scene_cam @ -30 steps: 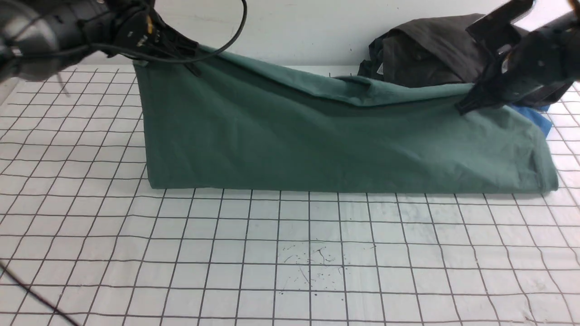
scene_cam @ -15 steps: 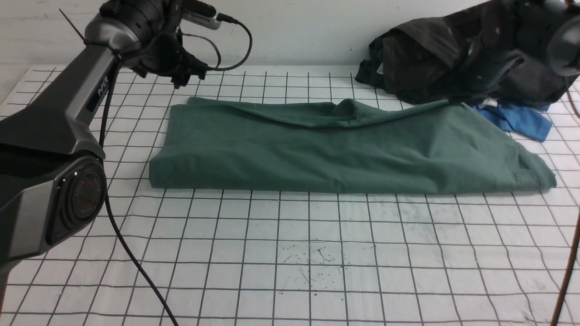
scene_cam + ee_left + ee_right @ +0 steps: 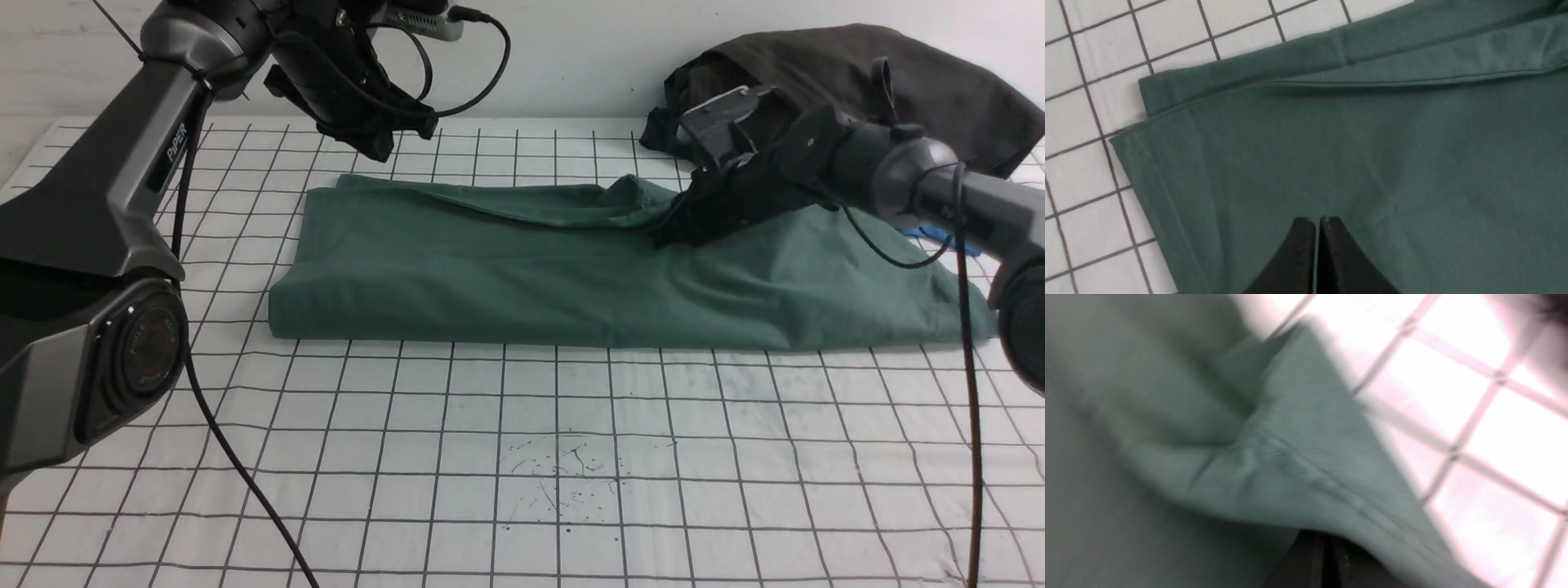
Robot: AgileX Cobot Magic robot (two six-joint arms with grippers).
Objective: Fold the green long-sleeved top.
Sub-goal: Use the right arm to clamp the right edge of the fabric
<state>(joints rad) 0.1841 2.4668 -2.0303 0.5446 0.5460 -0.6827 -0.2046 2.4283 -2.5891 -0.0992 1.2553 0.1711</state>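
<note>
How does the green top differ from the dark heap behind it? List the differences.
The green long-sleeved top lies folded flat in a long band; the dark grey heap is bunched and piled up. The top is green, the heap charcoal. Both are cloth.

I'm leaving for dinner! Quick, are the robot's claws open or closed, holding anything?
Left gripper: closed, empty, over the green top.
Right gripper: closed, against the top's raised fold; a pinch cannot be told.

White "PIPER" lettering running lengthwise on the grey link of the left arm [image 3: 131,163].
</note>
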